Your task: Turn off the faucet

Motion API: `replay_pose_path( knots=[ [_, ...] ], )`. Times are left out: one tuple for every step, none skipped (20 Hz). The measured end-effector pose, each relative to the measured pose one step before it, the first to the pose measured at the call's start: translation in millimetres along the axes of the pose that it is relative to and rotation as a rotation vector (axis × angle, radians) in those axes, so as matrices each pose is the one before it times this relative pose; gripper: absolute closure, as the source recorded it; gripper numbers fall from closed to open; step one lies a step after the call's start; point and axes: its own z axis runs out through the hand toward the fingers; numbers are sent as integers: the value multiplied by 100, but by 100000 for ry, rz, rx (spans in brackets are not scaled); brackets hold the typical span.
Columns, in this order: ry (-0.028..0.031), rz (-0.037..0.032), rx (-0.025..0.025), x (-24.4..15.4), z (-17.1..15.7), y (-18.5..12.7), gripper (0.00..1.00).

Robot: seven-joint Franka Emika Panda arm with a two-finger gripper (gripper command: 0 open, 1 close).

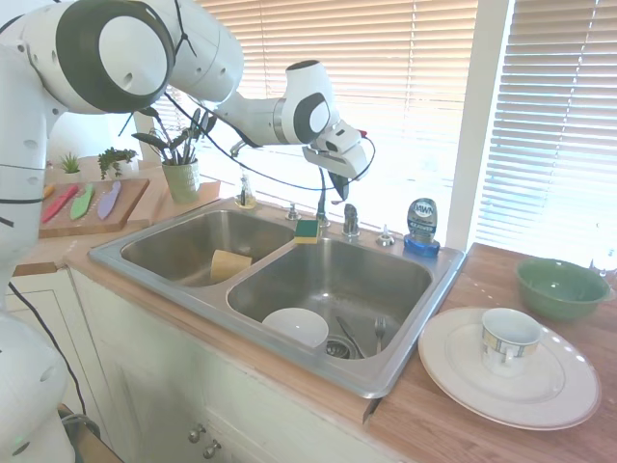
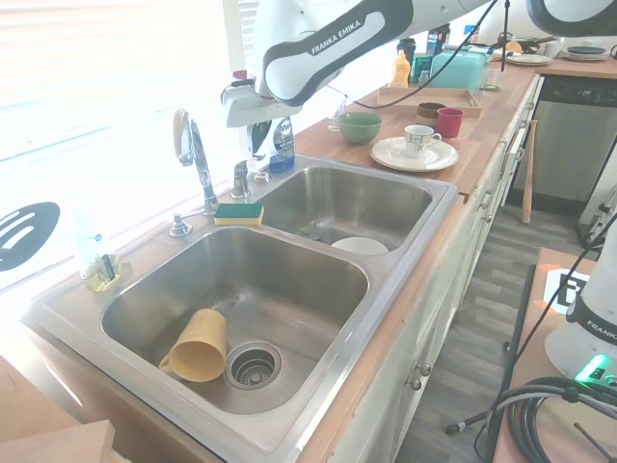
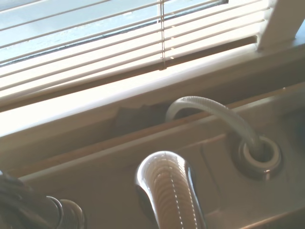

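Note:
The faucet (image 1: pixel 319 178) is a chrome gooseneck spout at the back of the double sink (image 1: pixel 413 323), with its short lever handle (image 1: pixel 351 220) just to the right of it. My gripper (image 1: pixel 339 183) hangs above the handle and slightly left of it, beside the spout, with its dark fingers together and nothing held. From the other side, the gripper (image 2: pixel 255 135) is above the handle (image 2: pixel 241 178) and right of the spout (image 2: pixel 193 145). The wrist view looks down on the handle's rounded chrome top (image 3: pixel 167 188). I see no water running from the spout.
A blue dish-soap bottle (image 1: pixel 421 224) and a small chrome cap (image 1: pixel 386 236) stand right of the handle, and a green-yellow sponge (image 1: pixel 307 230) lies left of it. A yellow cup (image 1: pixel 229 262) and a white bowl (image 1: pixel 296 326) sit in the basins. Window blinds hang close behind.

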Motion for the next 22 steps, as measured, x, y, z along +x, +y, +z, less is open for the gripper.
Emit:
replay_pose_path(
  knots=[
    [-122, -8, -43, -98, -182, 309, 100],
    [-152, 21, -161, -88, -233, 303, 100],
    [-174, 63, -195, -77, -246, 304, 100],
    [-295, 87, -402, -102, -278, 357, 100],
    [-515, 64, -957, -106, -301, 375, 100],
    [-1711, -194, -2756, -329, -120, 566, 100],
    [-2579, -705, -3362, -505, -67, 653, 100],
    [-2813, -577, -3092, -486, -116, 616, 100],
    [-3254, -406, -3077, -445, -200, 649, 100],
    [-3185, -708, -2929, -337, -236, 727, 100],
    [-2383, -406, -2411, -149, -230, 837, 100],
    [-1861, -356, -2501, -101, -179, 997, 100],
    [-1571, -315, -2272, -175, -93, 1109, 100],
    [-1212, -395, -1811, -270, 20, 1115, 100],
    [-1294, -806, -1658, -421, 36, 1153, 100],
    [-1431, -851, -1503, -588, 107, 1165, 100],
    [-1410, -838, -1142, -679, 103, 1160, 100],
    [-1540, -721, -811, -724, 166, 1223, 100],
    [-1457, -818, -510, -675, 170, 1210, 100],
    [-1238, -891, -779, -716, 180, 1343, 100],
    [-762, -383, -713, -699, 129, 1234, 100],
    [-710, -329, -781, -716, 206, 1171, 100]
  ],
)
